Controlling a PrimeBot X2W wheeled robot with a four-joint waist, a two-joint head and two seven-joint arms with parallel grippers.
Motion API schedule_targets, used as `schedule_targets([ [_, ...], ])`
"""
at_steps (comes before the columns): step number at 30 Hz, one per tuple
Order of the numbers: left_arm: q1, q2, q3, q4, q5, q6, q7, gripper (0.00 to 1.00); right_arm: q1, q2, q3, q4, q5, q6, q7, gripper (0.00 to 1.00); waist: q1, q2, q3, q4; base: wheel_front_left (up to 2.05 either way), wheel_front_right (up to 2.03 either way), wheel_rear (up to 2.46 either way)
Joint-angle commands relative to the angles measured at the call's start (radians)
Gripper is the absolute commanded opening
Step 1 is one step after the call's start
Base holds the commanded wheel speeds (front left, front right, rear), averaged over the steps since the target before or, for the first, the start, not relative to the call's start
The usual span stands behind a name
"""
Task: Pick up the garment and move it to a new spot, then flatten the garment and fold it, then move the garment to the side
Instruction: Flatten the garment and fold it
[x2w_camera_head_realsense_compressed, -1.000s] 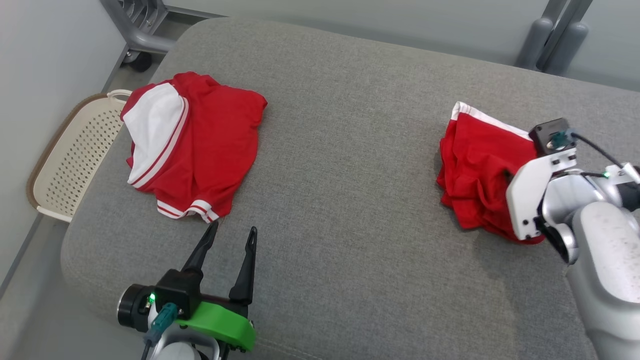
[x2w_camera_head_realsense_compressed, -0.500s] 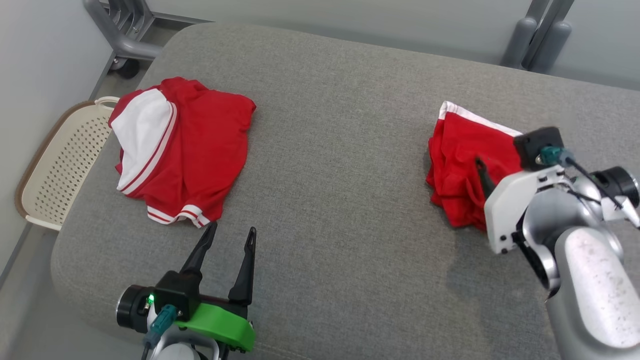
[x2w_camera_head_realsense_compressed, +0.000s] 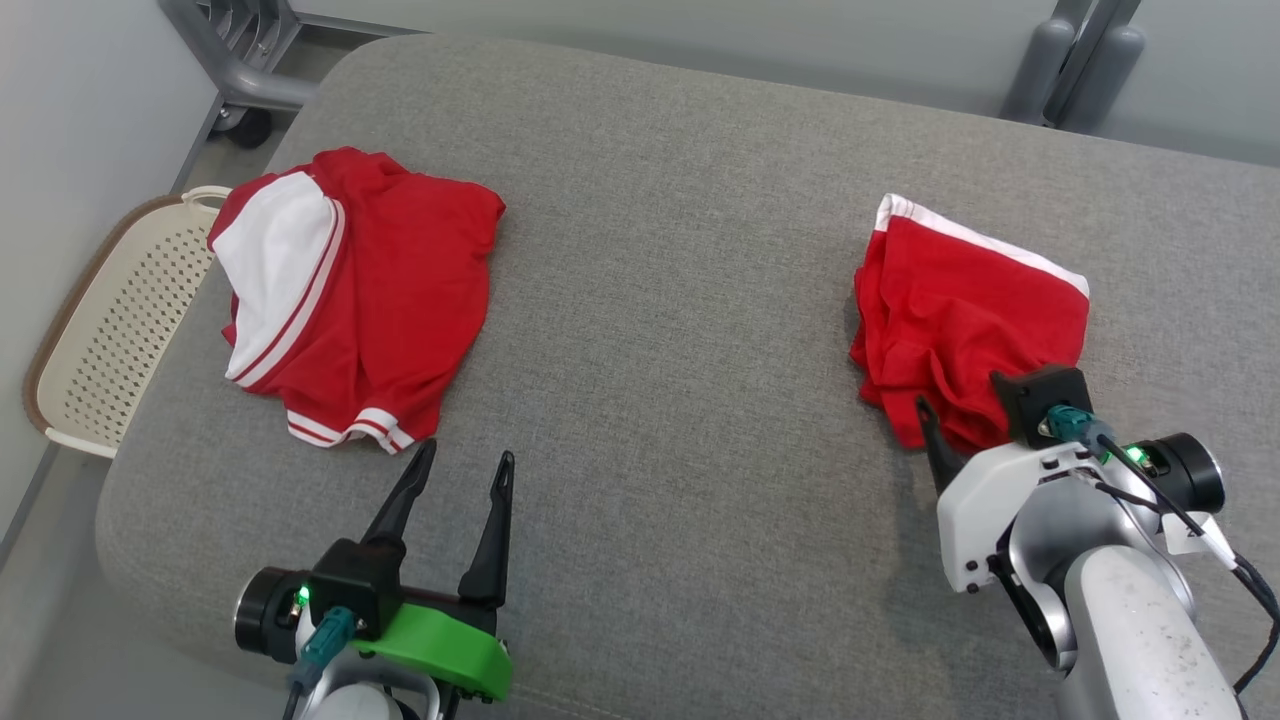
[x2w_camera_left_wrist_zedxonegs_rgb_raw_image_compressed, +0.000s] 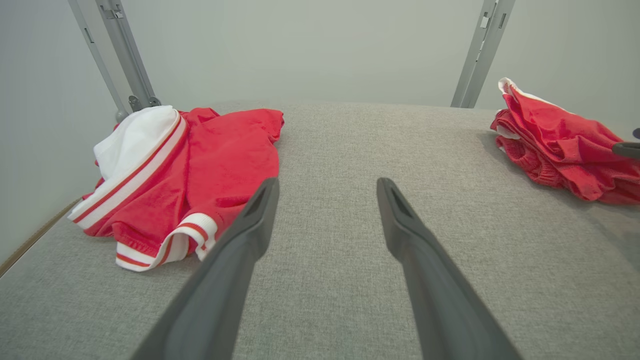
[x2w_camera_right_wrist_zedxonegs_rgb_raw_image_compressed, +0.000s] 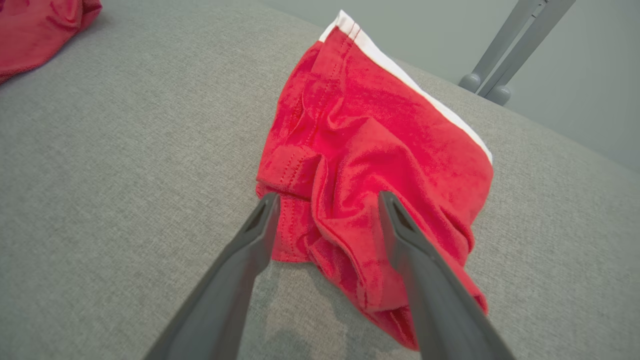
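Observation:
A folded red garment (x2w_camera_head_realsense_compressed: 970, 300) with a white band along its far edge lies bunched at the right of the grey cushion (x2w_camera_head_realsense_compressed: 680, 320). My right gripper (x2w_camera_head_realsense_compressed: 975, 408) hovers open at its near edge, holding nothing. In the right wrist view the right gripper (x2w_camera_right_wrist_zedxonegs_rgb_raw_image_compressed: 327, 196) has its fingertips over the garment's (x2w_camera_right_wrist_zedxonegs_rgb_raw_image_compressed: 380, 135) near folds. A second red garment (x2w_camera_head_realsense_compressed: 390, 280) with a white panel and striped cuffs lies rumpled at the left. My left gripper (x2w_camera_head_realsense_compressed: 467, 452) stands open just short of its cuff. The left wrist view shows the left gripper (x2w_camera_left_wrist_zedxonegs_rgb_raw_image_compressed: 327, 182) between both garments (x2w_camera_left_wrist_zedxonegs_rgb_raw_image_compressed: 225, 150) (x2w_camera_left_wrist_zedxonegs_rgb_raw_image_compressed: 555, 135).
A cream perforated basket (x2w_camera_head_realsense_compressed: 110, 330) sits on the floor beyond the cushion's left edge. Grey metal frame legs (x2w_camera_head_realsense_compressed: 240, 70) (x2w_camera_head_realsense_compressed: 1070, 70) stand behind the cushion's far corners. A wide stretch of bare cushion lies between the two garments.
My right gripper has pulled back off the folded garment toward the near edge, its jaws open. The head camera has shifted a little. The left arm has not moved.

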Motion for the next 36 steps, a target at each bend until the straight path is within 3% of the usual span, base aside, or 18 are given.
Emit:
schedule_targets([
  [1, -0.013, 0.001, 0.002, 0.001, 0.008, 0.000, 0.000, 1.00, -0.009, 0.001, 0.006, 0.009, -0.007, -0.001, -0.003, 1.00, 0.0000, 0.0000, 0.000, 0.000, 0.00, 0.00, 0.00],
  [13, -0.001, -0.001, 0.002, 0.008, 0.006, -0.003, 0.000, 1.00, -0.045, -0.005, 0.057, 0.044, -0.057, -0.001, -0.022, 1.00, 0.0000, 0.0000, -0.008, 0.005, 0.00, 0.00, 0.00],
  [25, -0.010, -0.002, -0.015, 0.013, 0.002, -0.006, 0.000, 1.00, -0.161, -0.008, 0.085, 0.193, -0.089, -0.001, 0.024, 1.00, 0.0000, 0.0000, 0.002, 0.016, 0.00, 0.00, 0.00],
  [26, -0.011, -0.002, -0.016, 0.013, 0.000, -0.006, 0.000, 1.00, -0.169, -0.008, 0.084, 0.212, -0.090, -0.001, 0.028, 0.94, 0.0000, 0.0000, 0.003, 0.019, 0.00, 0.00, 0.00],
  [27, -0.011, -0.002, -0.017, 0.014, -0.001, -0.007, 0.000, 1.00, -0.176, -0.010, 0.086, 0.231, -0.092, -0.001, 0.033, 0.73, 0.0000, 0.0000, 0.003, 0.021, 0.00, 0.00, 0.00],
  [28, -0.011, -0.003, -0.018, 0.014, -0.002, -0.007, 0.000, 1.00, -0.186, -0.010, 0.086, 0.247, -0.091, -0.001, 0.029, 0.64, 0.0000, 0.0000, 0.004, 0.023, 0.00, 0.00, 0.00],
  [32, -0.013, -0.003, -0.018, 0.014, -0.005, -0.007, 0.000, 1.00, -0.209, -0.012, 0.095, 0.306, -0.089, -0.001, 0.013, 0.61, 0.0000, 0.0000, 0.010, 0.031, 0.00, 0.00, 0.00],
  [35, -0.015, -0.003, -0.015, 0.011, -0.006, -0.006, 0.000, 1.00, -0.221, -0.006, 0.103, 0.333, -0.091, -0.001, -0.007, 0.31, 0.0000, 0.0000, 0.016, 0.034, 0.00, 0.00, 0.00],
  [36, -0.016, -0.004, -0.015, 0.010, -0.007, -0.005, 0.000, 1.00, -0.224, -0.004, 0.107, 0.340, -0.090, -0.001, -0.011, 0.14, 0.0000, 0.0000, 0.017, 0.034, 0.00, 0.00, 0.00],
])
